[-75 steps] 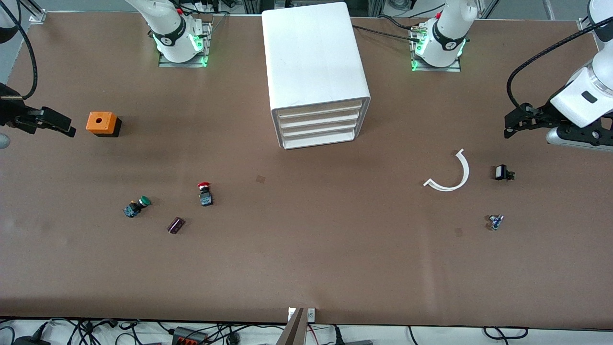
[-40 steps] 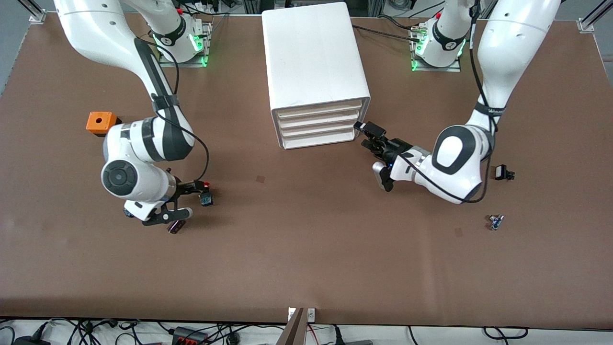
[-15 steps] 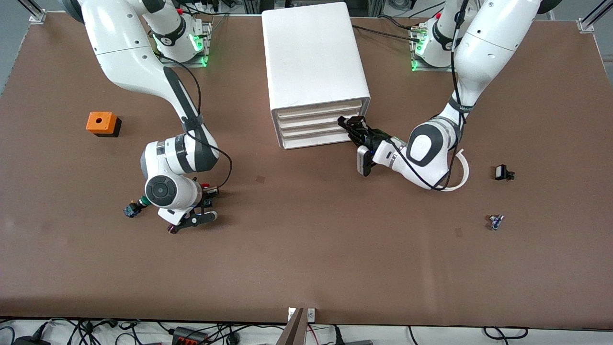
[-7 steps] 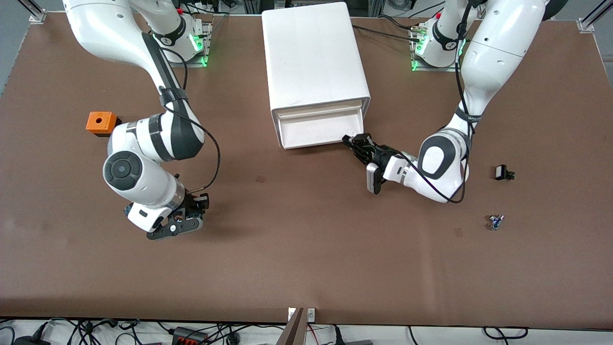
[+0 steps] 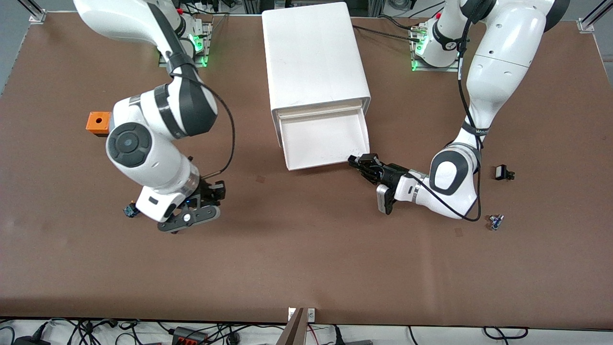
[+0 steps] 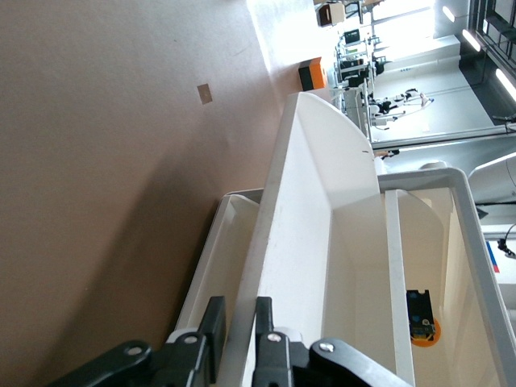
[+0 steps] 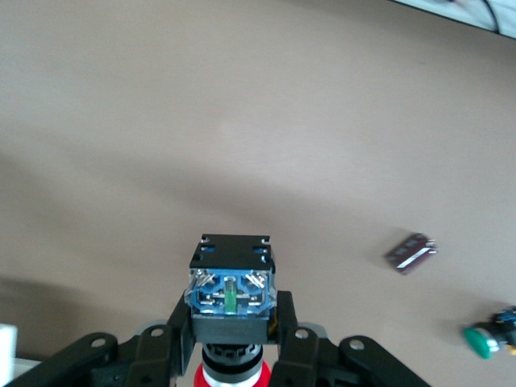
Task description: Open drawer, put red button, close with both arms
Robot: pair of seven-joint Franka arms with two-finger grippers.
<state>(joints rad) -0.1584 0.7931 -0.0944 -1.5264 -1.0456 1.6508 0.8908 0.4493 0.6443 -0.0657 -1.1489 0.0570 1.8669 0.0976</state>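
The white cabinet has one drawer pulled out toward the front camera, and its bare floor shows. My left gripper is shut on the drawer's front wall at the corner toward the left arm's end. In the left wrist view the fingers stand on either side of that wall. My right gripper is up over the table, toward the right arm's end from the drawer. It is shut on the red button, clamping the black and blue body, with the red cap toward the palm.
The orange box with a hole stands toward the right arm's end. The green-capped button and a small purple part lie on the table under the right arm. A black part and a small blue part lie toward the left arm's end.
The left gripper has pulled the drawer farther out toward the front camera. The right gripper has lifted the red button off the table and shifted a little toward the cabinet.
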